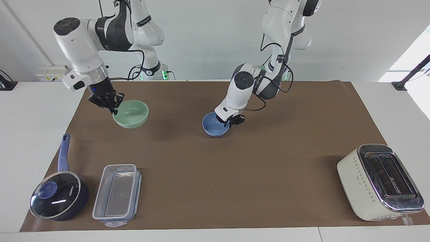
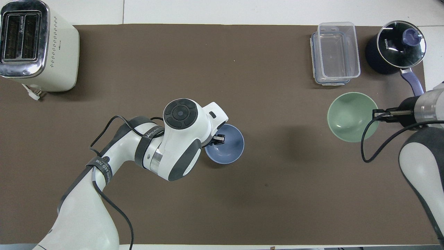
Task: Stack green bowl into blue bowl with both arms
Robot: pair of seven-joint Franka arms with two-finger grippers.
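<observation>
One camera sits high across the desk (image 1: 215, 201), facing the robots and looking down at a slant, so their bases stand at the far edge. The other hangs high above the robots' own end and looks steeply down and forward, with the arms entering from its near edge. Both stand well back and take in the whole brown mat (image 2: 263, 62). They share that mat, turned half around: the toaster (image 1: 379, 181) (image 2: 36, 45) appears at opposite ends.
</observation>
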